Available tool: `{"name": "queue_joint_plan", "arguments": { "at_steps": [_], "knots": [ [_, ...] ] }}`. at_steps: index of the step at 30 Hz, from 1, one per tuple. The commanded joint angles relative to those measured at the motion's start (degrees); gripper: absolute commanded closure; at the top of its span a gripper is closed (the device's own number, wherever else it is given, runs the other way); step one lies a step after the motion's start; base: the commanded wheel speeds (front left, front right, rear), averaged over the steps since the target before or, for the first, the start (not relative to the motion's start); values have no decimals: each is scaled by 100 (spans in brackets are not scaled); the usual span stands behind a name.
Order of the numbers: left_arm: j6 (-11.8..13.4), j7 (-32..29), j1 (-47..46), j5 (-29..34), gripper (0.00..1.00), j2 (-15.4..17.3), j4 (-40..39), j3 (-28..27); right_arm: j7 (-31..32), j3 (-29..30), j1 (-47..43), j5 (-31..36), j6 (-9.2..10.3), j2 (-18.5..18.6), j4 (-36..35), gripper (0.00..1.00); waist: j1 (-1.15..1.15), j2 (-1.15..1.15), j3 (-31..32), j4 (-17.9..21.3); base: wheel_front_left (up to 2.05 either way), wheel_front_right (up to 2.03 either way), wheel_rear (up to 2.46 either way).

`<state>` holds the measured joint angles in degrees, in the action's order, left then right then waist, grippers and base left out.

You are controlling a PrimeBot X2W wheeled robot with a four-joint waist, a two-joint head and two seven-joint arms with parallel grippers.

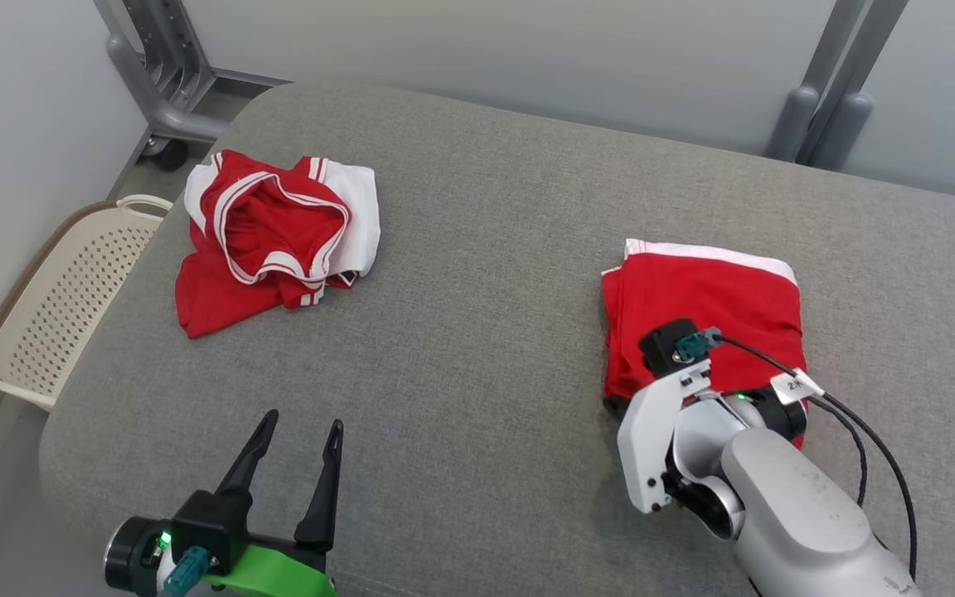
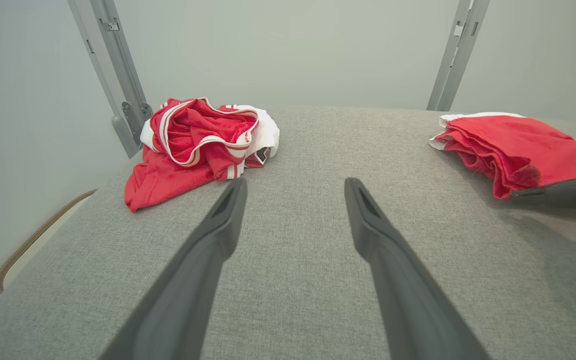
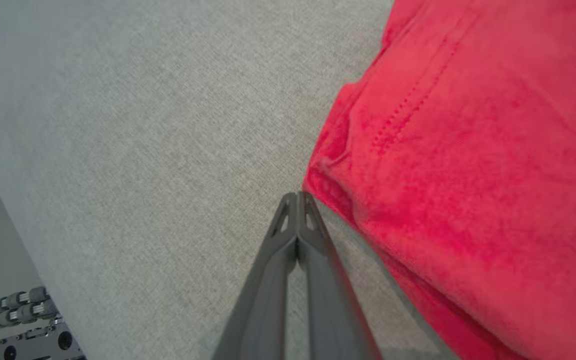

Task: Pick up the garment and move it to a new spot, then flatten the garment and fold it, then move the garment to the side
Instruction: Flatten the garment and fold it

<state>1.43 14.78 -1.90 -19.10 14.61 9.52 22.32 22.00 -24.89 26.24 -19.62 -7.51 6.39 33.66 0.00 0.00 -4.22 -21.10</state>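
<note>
Right wrist view looks down along the right gripper [image 3: 296, 196]. Its two dark fingers are pressed together at the tips and front part, and no cloth is visible between them. The tips rest on the grey table [image 3: 143, 150] just beside the near corner of the folded garment [image 3: 468, 175], touching its edge or almost touching it (the picture does not let me decide which). The garment is red and lies in several flat layers.

In the head view the folded garment is on the right part of the table, with a white band along its far edge. The pale right arm [image 1: 784, 497] covers the near side of it.

The left gripper [image 1: 302, 419] is at the lower left, over the near part of the table. Its fingers stand wide apart and hold nothing. In the left wrist view, bare grey fabric lies between them.

A second, crumpled garment [image 1: 274, 236], red with white trim, lies in a heap at the far left of the table. It is well apart from the folded one and from both grippers. Beside the left edge of the table, lower down, stands a cream basket [image 1: 63, 298] with a perforated wall and a brown rim.
</note>
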Motion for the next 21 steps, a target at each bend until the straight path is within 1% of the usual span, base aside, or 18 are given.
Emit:
{"name": "queue_joint_plan", "arguments": {
  "at_steps": [1, 3, 4, 5, 6, 9, 13, 17, 21],
  "knots": [
    [32, 44, -34, -30, 0, 13, 7, -29, -13, -1, 133, -83, 4, -6, -35, 100, 0, 0, 7, 23, 0, 0, 0],
    [60, 45, -9, -38, 0, 13, 5, -46, 99, 110, 221, -233, 4, -21, -121, 100, 0, 0, 39, 55, 0, 0, 0],
    [59, 47, 13, -37, 0, 20, -4, -54, 174, 185, 272, -308, 4, -26, -200, 69, 0, 0, 63, 80, 0, 0, 0],
    [61, 49, 30, -32, 0, 28, -18, -57, 248, 292, 317, -366, 4, -9, -287, 27, 0, 0, 87, 106, 0, 0, 0],
    [67, 50, 50, -26, 0, 32, -31, -67, 340, 474, 349, -420, 7, 24, -359, 0, 0, 0, 111, 136, 0, 0, 0],
    [58, 42, 72, 11, 0, 42, -66, -59, 517, 793, 389, -408, 6, 117, -544, 0, 0, 0, 155, 190, 0, 0, 0],
    [-9, 46, 70, 55, 0, 47, -128, -20, 741, 1777, 267, -223, 4, 156, -810, 0, 0, 0, 207, 269, 0, 0, 0],
    [-52, 48, 43, 103, 0, 29, -247, -5, 980, 2870, 9, -18, 3, -31, -831, 0, 0, 0, 205, 294, 0, 0, 0],
    [-75, 44, 68, 237, 0, 7, -428, -72, 1036, 3623, -132, 345, 2, -191, -763, 0, 0, 0, 99, 290, 0, 0, 0]
  ]
}}
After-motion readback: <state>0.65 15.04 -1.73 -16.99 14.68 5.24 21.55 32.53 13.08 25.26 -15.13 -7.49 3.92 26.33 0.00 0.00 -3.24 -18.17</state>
